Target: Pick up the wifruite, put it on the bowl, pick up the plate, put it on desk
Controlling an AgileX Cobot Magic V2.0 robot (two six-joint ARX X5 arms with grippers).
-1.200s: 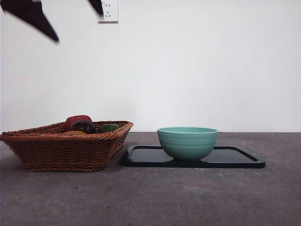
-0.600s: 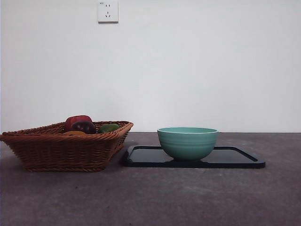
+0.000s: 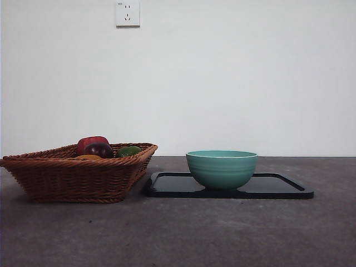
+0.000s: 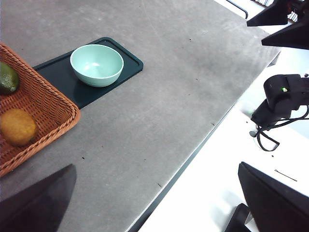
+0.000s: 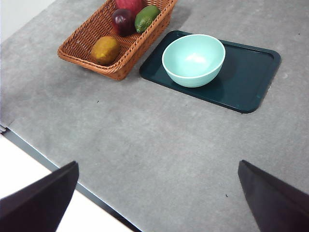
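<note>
The orange-brown wifruite [image 5: 105, 50] lies in the near end of the wicker basket [image 5: 82, 41]; it also shows in the left wrist view [image 4: 18, 126] and barely over the rim in the front view [image 3: 88, 157]. The empty mint-green bowl [image 3: 221, 168] [image 5: 193, 59] [image 4: 96, 65] stands on the dark plate [image 3: 281, 187] [image 5: 251, 82] [image 4: 55, 77], a flat tray on the desk [image 3: 222, 233]. My left gripper [image 4: 154, 200] and right gripper [image 5: 154, 200] are both open, empty and high above the desk, out of the front view.
The basket [image 3: 72, 175] sits left of the plate, with a small gap between them, and also holds a dark red fruit [image 5: 122, 21], a red fruit [image 5: 129, 5] and a green fruit [image 5: 147, 17]. The desk's front edge [image 5: 58, 169] lies below my right gripper.
One second ago black gripper tips showed at the front view's top left. They have risen out of that view. The fruit, bowl and plate have not moved.
</note>
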